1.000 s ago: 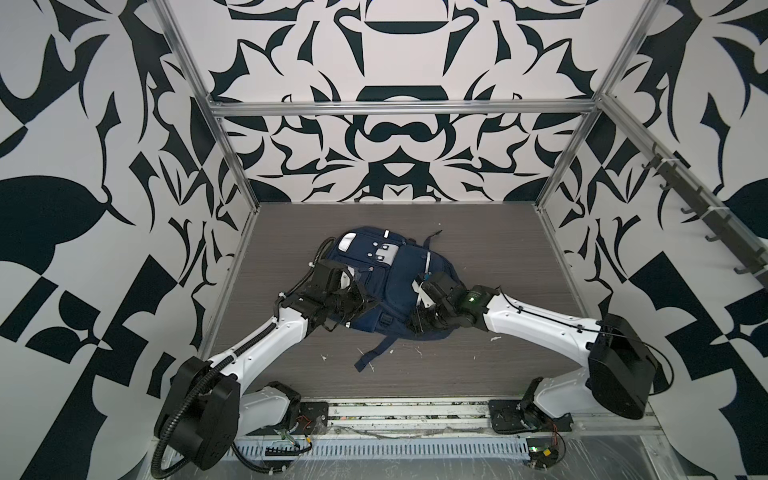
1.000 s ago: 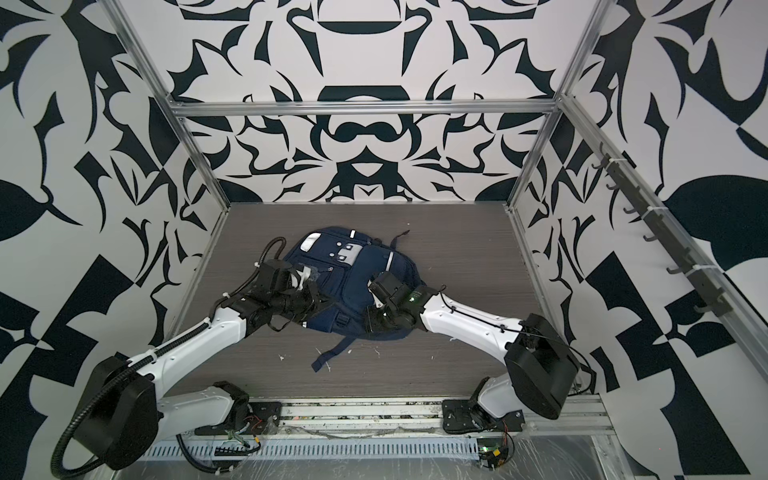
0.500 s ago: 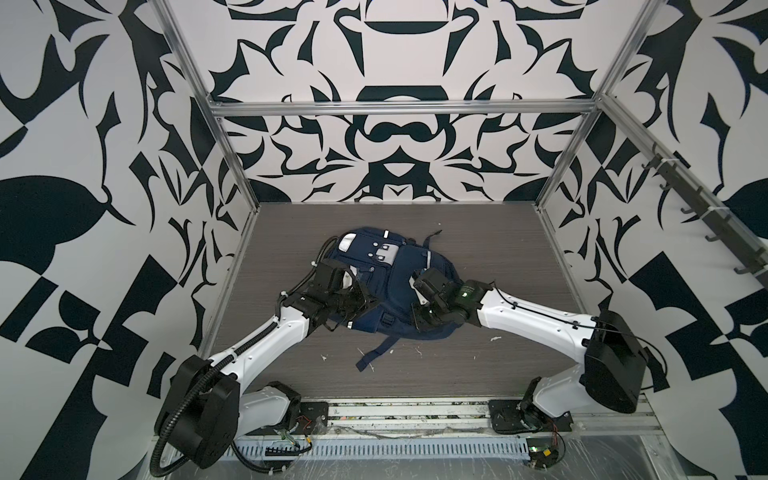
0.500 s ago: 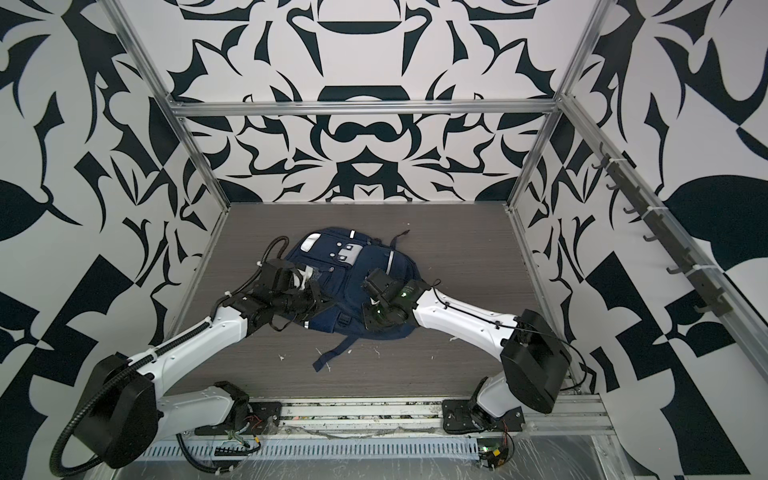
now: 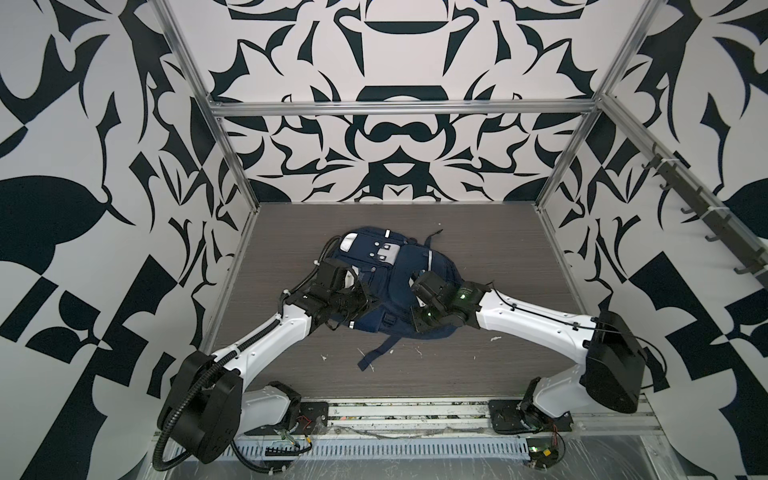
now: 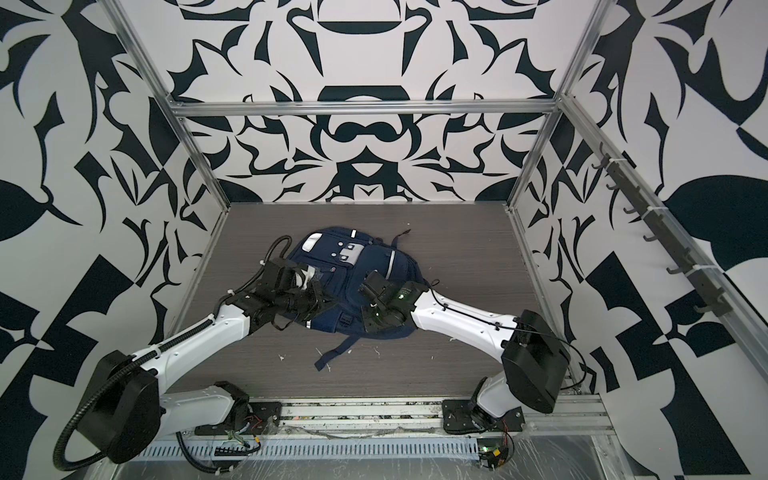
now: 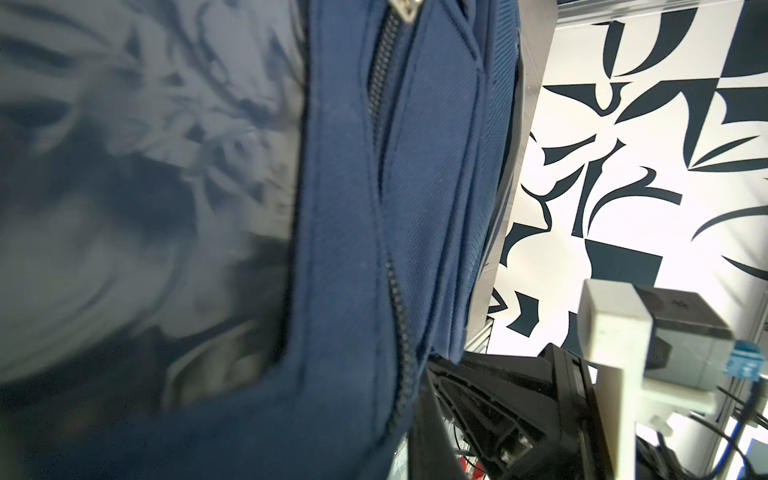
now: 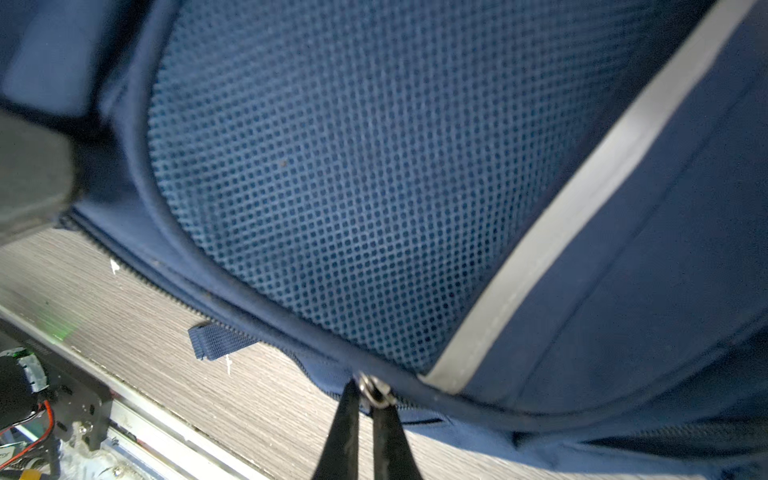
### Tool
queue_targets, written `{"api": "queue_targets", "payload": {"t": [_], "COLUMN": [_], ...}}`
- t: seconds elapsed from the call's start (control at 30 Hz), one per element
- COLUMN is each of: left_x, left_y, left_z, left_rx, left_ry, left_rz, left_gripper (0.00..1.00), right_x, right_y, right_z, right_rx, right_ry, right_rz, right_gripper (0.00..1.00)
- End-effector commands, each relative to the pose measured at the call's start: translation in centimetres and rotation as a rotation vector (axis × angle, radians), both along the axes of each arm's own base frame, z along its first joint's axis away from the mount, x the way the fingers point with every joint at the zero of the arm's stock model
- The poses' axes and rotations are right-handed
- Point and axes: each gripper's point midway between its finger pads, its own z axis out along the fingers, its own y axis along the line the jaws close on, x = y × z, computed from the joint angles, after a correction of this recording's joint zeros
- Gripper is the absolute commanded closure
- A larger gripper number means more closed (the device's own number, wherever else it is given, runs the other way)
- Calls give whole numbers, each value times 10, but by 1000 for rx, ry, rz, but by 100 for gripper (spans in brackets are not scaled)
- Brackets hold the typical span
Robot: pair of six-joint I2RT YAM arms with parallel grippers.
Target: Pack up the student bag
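Note:
The navy student bag (image 5: 395, 286) (image 6: 345, 291) lies flat in the middle of the dark wood-grain table (image 5: 498, 249), grey patch facing up. My left gripper (image 5: 360, 302) (image 6: 321, 299) rests on its left side. In the left wrist view the blue fabric and a zip line (image 7: 399, 316) run down between the fingers (image 7: 478, 390), and the gripper (image 7: 415, 415) is shut on that edge. My right gripper (image 5: 417, 324) (image 6: 368, 322) is at the bag's near right edge. In the right wrist view it (image 8: 365, 395) is shut on a metal zip pull (image 8: 376, 394), beside the mesh panel (image 8: 353, 166).
A loose dark strap (image 5: 376, 353) (image 6: 332, 353) trails from the bag toward the front rail (image 5: 395, 411). White crumbs (image 5: 494, 338) are scattered on the table. A short strap loop (image 8: 212, 338) lies by the zip. A hook rail (image 5: 706, 220) runs along the right wall.
My right gripper's jaws have closed onto the zip pull, and that arm has shifted slightly toward the bag. The left gripper and the bag have stayed put.

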Motion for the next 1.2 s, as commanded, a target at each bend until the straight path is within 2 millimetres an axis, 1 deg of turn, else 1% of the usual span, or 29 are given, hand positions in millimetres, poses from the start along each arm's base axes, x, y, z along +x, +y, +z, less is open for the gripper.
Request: {"api": "queue_targets", "payload": {"t": [0.0,0.1,0.2,0.23,0.3,0.37,0.43,0.53,0.63,0.73,0.8,0.83,0.93,1.0,1.07,1.1,1.17], "left_x": [-1,-2,-2,-2,-1,-1,-1,-2,-3,-5,-5,-6,-7,-8,-9,-10,-10], "left_y": [-22,-21,-21,-21,-22,-22,-23,-22,-21,-19,-18,-18,-17,-17,-16,-16,-14], "left_z": [41,40,40,40,40,40,41,42,43,43,45,44,44,44,44,44,43], "left_rx": [-107,-106,-108,-108,-110,-110,-111,-112,-110,-108,-109,-108,-106,-105,-105,-105,-103], "left_ry": [-97,-95,-97,-98,-98,-99,-100,-104,-106,-106,-108,-106,-101,-98,-102,-100,-97], "left_rz": [-103,-101,-99,-99,-99,-100,-101,-101,-99,-98,-97,-98,-98,-98,-98,-96,-91], "left_gripper": [100,100,100,100,100,100,100,100,100,100,100,100,100,100,100,100,100], "right_x": [13,11,9,9,10,11,13,16,19,22,23,24,27,30,32,32,33], "right_y": [-10,-9,-1,4,8,13,15,16,14,16,18,19,13,6,-1,-4,-8], "right_z": [18,21,27,29,29,29,26,21,18,20,20,21,21,22,26,28,33], "right_rx": [-13,17,86,117,133,154,154,154,145,170,176,168,71,-3,-59,-84,-104], "right_ry": [-88,-101,-124,-126,-130,-128,-124,-112,-112,-121,-120,-117,-108,-102,-105,-108,-114], "right_rz": [-34,-24,5,16,19,26,20,-11,-49,-67,-67,-64,-57,-66,-68,-66,-71], "right_gripper": [100,100,100,98,88,82,78,78,76,68,67,61,59,61,66,71,77]}}
